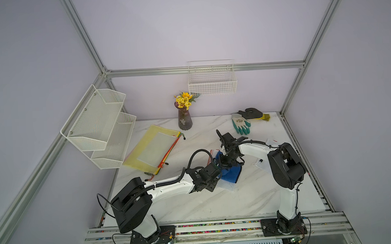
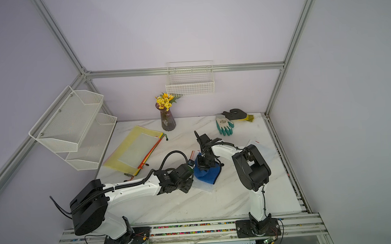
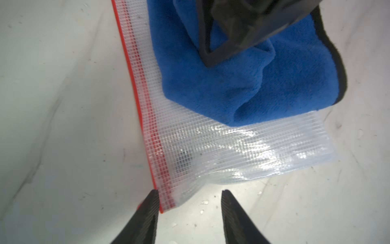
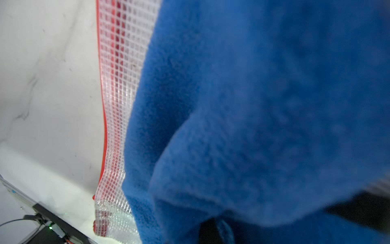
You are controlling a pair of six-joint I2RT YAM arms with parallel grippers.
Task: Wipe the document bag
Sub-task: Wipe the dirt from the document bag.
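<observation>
A clear mesh document bag [image 3: 232, 147] with a red zip edge lies flat on the marble table in both top views [image 1: 226, 185] [image 2: 203, 186]. A blue cloth [image 3: 211, 84] with a black hem is bunched on top of it. My right gripper [image 1: 227, 165] comes down from above and is shut on the blue cloth [image 4: 253, 105], which hides its fingers in the right wrist view. My left gripper [image 3: 190, 192] is open at the bag's near corner. One fingertip [image 3: 154, 196] is above the red edge and nothing is gripped.
Yellow zip pouches [image 1: 153, 150] lie at the left, below a white mesh rack [image 1: 98, 127]. A vase of yellow flowers [image 1: 184, 119] stands at the back and two gloves [image 1: 241, 123] lie at the back right. A wire basket [image 1: 212, 85] hangs on the wall. Another clear pouch [image 1: 264, 164] lies under the right arm.
</observation>
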